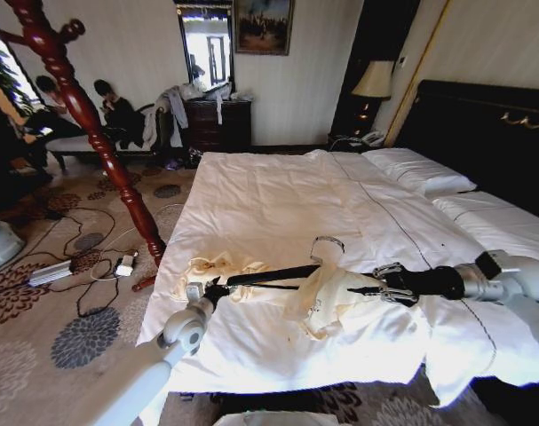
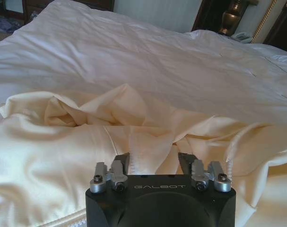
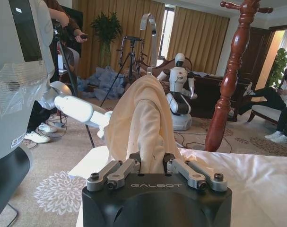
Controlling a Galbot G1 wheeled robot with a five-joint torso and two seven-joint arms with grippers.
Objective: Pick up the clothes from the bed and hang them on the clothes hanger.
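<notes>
Fingers of my right gripper (image 3: 152,166) are pinched on a fold of the clothes (image 1: 327,302), which drape over one end of the hanger (image 1: 273,274) near the foot of the bed (image 1: 278,200); my left gripper (image 1: 209,292) sits at the hanger's other end, and from the head view I cannot tell if it grips anything. Its own wrist view shows the left fingers (image 2: 121,163) parted, with bare cream cloth between and beyond them, so I judge that hand holds nothing. My worry is the hanger: if only the cloth is pinched, any lift could let it slide out of the sleeve or tip, and the loose end of the clothes, lying crumpled on the duvet, could drag and pull the fabric off the shoulder. The right wrist view shows what the head view hides: the cloth standing up in a tall fold with the silver hook (image 3: 150,29) poking above it, and the wooden stand (image 3: 232,75) close beside the bed's edge.
</notes>
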